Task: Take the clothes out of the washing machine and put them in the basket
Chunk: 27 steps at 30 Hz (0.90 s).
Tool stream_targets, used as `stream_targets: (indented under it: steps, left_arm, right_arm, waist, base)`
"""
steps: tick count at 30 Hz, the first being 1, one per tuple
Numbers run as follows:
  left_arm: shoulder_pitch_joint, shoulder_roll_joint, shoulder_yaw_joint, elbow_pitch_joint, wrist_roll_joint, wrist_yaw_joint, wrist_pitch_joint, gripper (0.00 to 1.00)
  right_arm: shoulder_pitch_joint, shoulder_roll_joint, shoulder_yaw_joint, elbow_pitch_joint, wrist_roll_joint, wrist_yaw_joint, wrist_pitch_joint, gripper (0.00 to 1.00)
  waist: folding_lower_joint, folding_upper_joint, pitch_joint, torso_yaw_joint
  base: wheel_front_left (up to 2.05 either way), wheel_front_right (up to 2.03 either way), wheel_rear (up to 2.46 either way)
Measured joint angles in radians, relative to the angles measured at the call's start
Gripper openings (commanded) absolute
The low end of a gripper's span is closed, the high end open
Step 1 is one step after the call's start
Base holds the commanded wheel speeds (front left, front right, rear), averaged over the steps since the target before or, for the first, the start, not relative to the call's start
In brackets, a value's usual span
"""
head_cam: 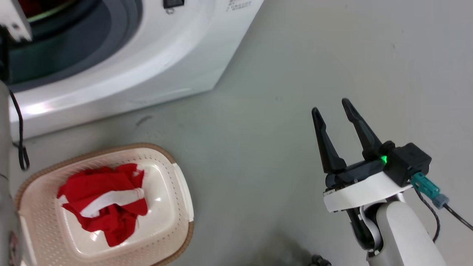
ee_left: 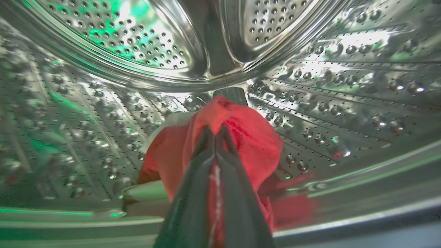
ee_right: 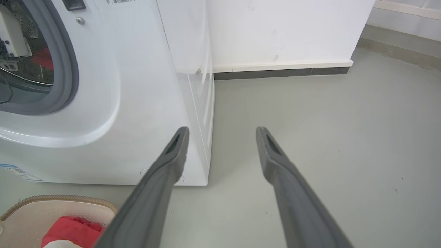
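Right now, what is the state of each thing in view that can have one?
washing machine: open.
drum garment: gripped, not yet out.
left gripper: jaws shut on the drum garment.
right gripper: jaws open, empty.
basket: upright, partly filled.
basket garment: lying crumpled in the basket.

Left pincer (ee_left: 215, 129) pinched shut on clothes (ee_left: 251, 141); right pincer (head_cam: 330, 105) spread wide.

The right gripper (ee_right: 222, 132), dark grey fingers spread wide, is hanging over grey floor (ee_right: 327, 137) right of the white front-loading washing machine (ee_right: 137, 86). A cream plastic basket with brown rim (ee_right: 62, 199) is sitting before the machine, holding soft red clothes (ee_right: 74, 230). More red fabric (ee_right: 44, 57) is showing inside its grey rubber ring (ee_right: 67, 69).
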Motion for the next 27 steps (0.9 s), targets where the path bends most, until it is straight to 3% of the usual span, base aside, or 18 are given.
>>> stream_targets:
  steps: [7, 16, 27]
  left_arm:
    - [0.109, -0.042, 0.010, 0.049, -0.032, -0.016, -0.165, 0.00]
    - [0.252, -0.107, 0.028, 0.048, -0.078, -0.038, -0.224, 0.00]
    - [0.469, -0.165, 0.066, -0.222, -0.098, -0.051, -0.227, 0.00]
  right_arm:
    - [0.045, 0.000, -0.020, 0.015, -0.025, 0.000, 0.015, 1.00]
    - [0.115, 0.000, -0.044, 0.000, -0.055, 0.000, 0.062, 1.00]
    - [0.208, 0.000, -0.080, -0.048, -0.077, 0.000, 0.120, 1.00]
  waist:
    - [-0.0001, 0.0000, -0.119, 0.032]
    - [-0.0002, 0.0000, -0.278, 0.073]
    - [-0.0003, 0.0000, -0.441, 0.143]
  base:
    - [0.00, 0.00, 0.00]
    - [0.00, 0.00, 0.00]
    - [0.00, 0.00, 0.00]
